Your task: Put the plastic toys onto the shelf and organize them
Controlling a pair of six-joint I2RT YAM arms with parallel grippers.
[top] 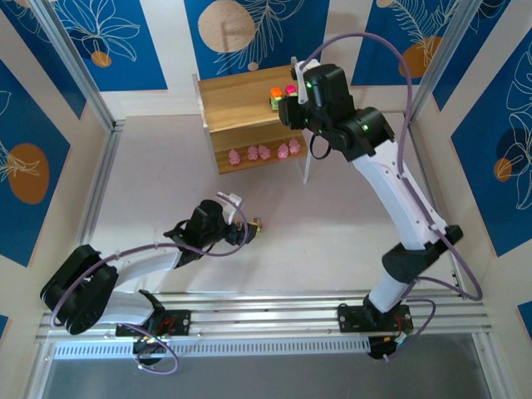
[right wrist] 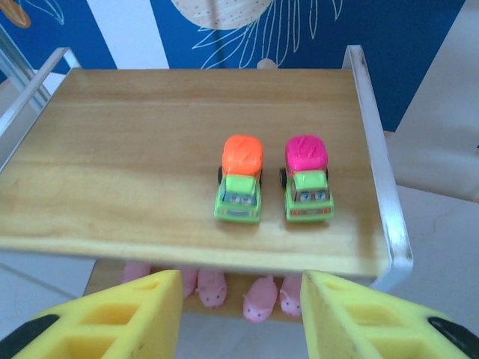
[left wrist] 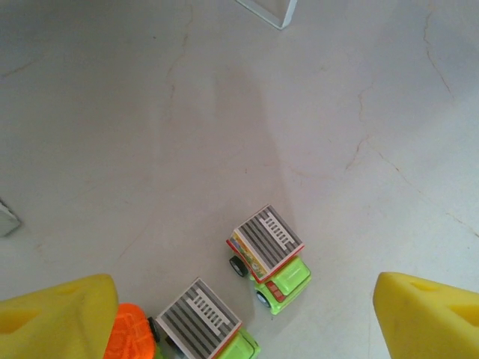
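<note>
The shelf [top: 237, 104] stands at the back middle of the table. On its top board [right wrist: 135, 149], near the right end, an orange-topped green truck [right wrist: 240, 178] and a pink-topped one [right wrist: 307, 178] sit side by side. Several pink pigs [right wrist: 258, 299] line the lower board [top: 264, 153]. My right gripper [right wrist: 241, 310] hovers open just in front of the top board's edge, nothing between its yellow fingers [right wrist: 112, 321]. My left gripper [left wrist: 243, 307] is open low over the table, above two green trucks with grey striped tops [left wrist: 268, 250] [left wrist: 200, 321]. An orange-topped toy [left wrist: 133, 338] lies below its left finger [left wrist: 60, 318].
A white shelf leg [left wrist: 269, 11] shows at the far edge of the left wrist view. Aluminium frame posts [top: 79, 75] and patterned blue walls enclose the pale table [top: 166, 183]. A rail [top: 266, 303] runs along the near edge by the arm bases.
</note>
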